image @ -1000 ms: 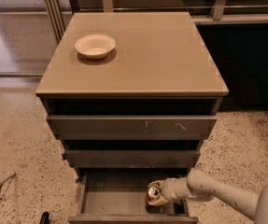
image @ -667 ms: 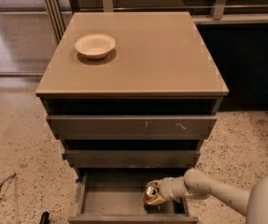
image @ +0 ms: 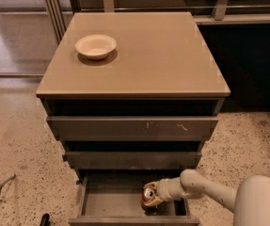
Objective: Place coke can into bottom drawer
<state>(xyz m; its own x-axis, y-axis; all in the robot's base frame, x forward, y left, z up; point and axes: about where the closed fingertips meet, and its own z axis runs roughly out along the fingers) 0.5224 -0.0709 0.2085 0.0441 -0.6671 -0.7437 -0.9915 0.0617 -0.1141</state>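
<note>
- We note the gripper (image: 154, 197) low inside the open bottom drawer (image: 111, 204), fingers clamped on the can (image: 148, 194).
- The can sits between the fingers, just above the floor's right half, its long axis tilted and its top leaning up-left.
- Versus a second ago, the can and gripper have shifted slightly left.

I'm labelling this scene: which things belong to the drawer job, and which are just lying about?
Job: coke can, held by the gripper inside the open bottom drawer.
Lying about: bowl on the cabinet top.
</note>
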